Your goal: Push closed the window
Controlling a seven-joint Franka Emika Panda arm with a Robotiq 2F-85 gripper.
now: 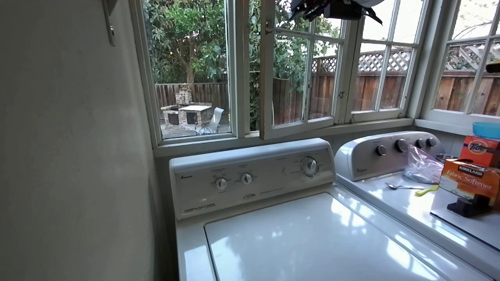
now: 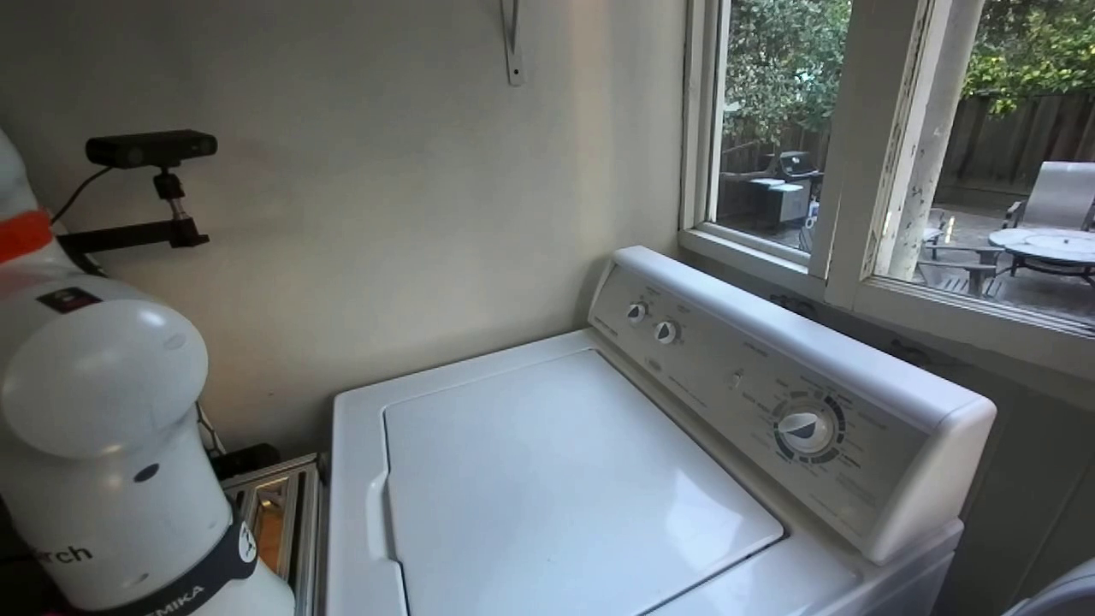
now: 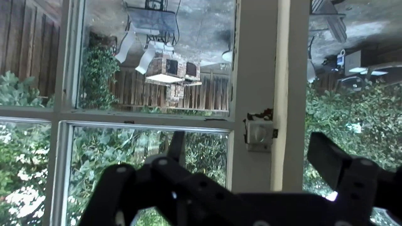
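Observation:
The window (image 1: 266,86) is a white-framed hinged sash with divided panes, standing ajar. Its bare-wood free edge juts inward over the back of the washer, and its hinge side is at the right. In an exterior view its bottom rail seems to show at the right (image 2: 984,315). In the upside-down wrist view its stile (image 3: 254,78) carries a latch (image 3: 260,135). My gripper (image 1: 336,17) is open, high in front of the sash's upper part. In the wrist view the gripper (image 3: 248,134) has its fingers spread either side of the stile, empty; whether it touches the sash I cannot tell.
A washer's control panel (image 1: 250,183) stands below the sash. A second machine (image 1: 390,154) at the right bears a fabric softener box (image 1: 468,179), a plastic bag and a spoon. A fixed window (image 1: 191,70) and wall (image 1: 74,136) lie left. My arm (image 2: 111,385) stands beside the washer.

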